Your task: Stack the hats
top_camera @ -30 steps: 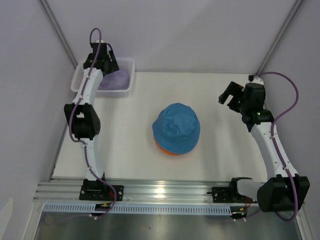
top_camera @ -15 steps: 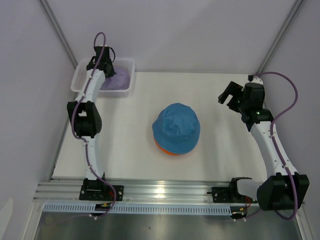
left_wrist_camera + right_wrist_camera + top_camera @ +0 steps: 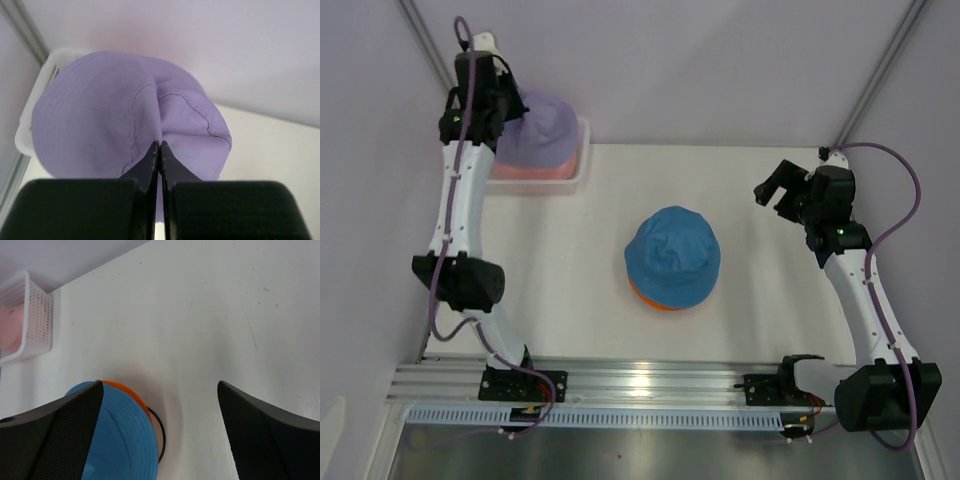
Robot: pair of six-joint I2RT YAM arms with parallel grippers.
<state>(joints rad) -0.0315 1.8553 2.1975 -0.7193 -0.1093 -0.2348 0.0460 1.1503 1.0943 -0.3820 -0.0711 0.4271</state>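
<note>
On my left, the left gripper point(image 3: 159, 144) is pinched tight on a fold in the crown of the soft lavender-purple bucket hat point(image 3: 100, 115), holding it over the white plastic mesh basket point(image 3: 582, 160) at the far left corner; a pale pink fabric hat point(image 3: 535, 170) lies in that basket; mid-table point(image 3: 570, 280) I see the blue fabric bucket hat point(image 3: 672, 255) sitting on the orange fabric hat point(image 3: 650, 298), only whose brim shows; on the right, the right gripper point(image 3: 160, 385) hovers above the table, jaws wide apart, holding nothing.

My left pincer point(image 3: 507, 112) holds the first hat point(image 3: 545, 125) over the basket point(image 3: 583, 150) at ten o'clock; a second hat point(image 3: 532, 171) lies inside. In the middle, top hat point(image 3: 672, 255) sits on bottom hat point(image 3: 654, 303).
</note>
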